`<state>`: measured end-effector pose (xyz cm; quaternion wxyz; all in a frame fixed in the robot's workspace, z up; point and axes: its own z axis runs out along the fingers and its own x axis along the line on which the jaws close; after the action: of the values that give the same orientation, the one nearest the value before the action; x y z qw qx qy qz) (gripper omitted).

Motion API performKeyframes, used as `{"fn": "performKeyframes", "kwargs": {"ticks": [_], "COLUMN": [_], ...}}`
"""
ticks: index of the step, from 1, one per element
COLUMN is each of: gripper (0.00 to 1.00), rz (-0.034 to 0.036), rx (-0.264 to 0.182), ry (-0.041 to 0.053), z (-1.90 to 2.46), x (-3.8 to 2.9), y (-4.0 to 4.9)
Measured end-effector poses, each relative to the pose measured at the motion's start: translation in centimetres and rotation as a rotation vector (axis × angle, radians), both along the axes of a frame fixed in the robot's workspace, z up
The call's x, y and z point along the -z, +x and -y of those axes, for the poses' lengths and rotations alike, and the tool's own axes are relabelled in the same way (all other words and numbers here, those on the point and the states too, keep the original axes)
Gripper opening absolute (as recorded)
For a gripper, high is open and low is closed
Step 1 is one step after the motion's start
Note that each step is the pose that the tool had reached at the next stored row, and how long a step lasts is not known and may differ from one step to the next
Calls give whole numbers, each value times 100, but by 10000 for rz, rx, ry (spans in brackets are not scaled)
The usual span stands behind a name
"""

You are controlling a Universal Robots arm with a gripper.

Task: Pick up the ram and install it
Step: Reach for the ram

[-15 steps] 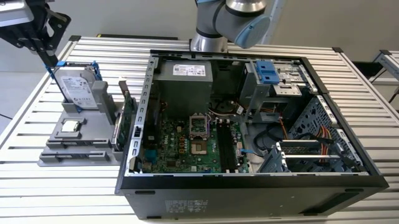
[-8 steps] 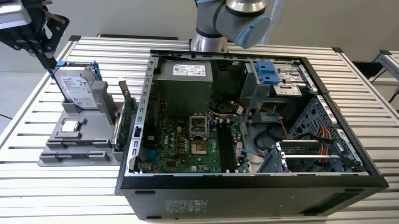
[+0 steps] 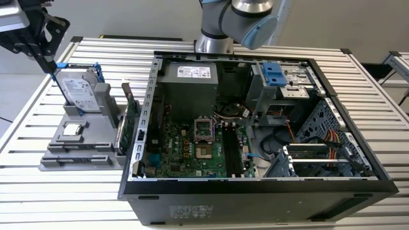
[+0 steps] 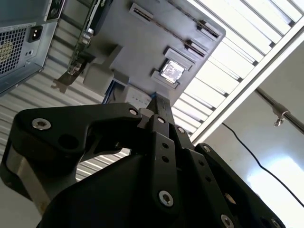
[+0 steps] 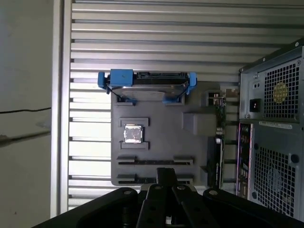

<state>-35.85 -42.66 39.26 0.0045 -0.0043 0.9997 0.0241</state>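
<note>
While the gripper (image 3: 47, 66) hangs high at the exterior view's left, above the far corner of the grey holder (image 3: 69, 162), its black fingers (image 4: 156, 110) are drawn together into one narrow tip, as both wrist views show. I see nothing clamped there.

On the slatted metal counter (image 3: 64, 194), the holder lies just beside the open computer case (image 3: 255, 203), on the exterior view's left of it. At the holder's far end, a hard drive (image 3: 80, 93) stands upright in a blue caddy. A small square processor chip (image 3: 74, 128) lies flat in a pocket near the holder's middle.

Along the holder's edge nearest the case, a green expansion card (image 3: 132, 120) with a metal bracket stands on its edge. At the holder's near end, two thin dark strips also stand on edge in long slotted mounts. I take these strips to be the ram (image 3: 119, 136), though I cannot tell for certain. They are well apart from the gripper, which is nearer the hard drive's caddy.

Inside the case, the motherboard (image 3: 191, 151) lies flat on the floor. Its long dark memory slots run beside the processor socket. Those slots are empty.
</note>
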Motion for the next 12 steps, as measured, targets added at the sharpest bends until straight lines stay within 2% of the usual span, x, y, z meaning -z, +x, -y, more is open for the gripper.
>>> {"fn": "performKeyframes", "kwargs": {"ticks": [12], "gripper": [0], "rz": [0], "rx": [11], "ry": [0], "z": [76], "x": [0], "y": [1]}}
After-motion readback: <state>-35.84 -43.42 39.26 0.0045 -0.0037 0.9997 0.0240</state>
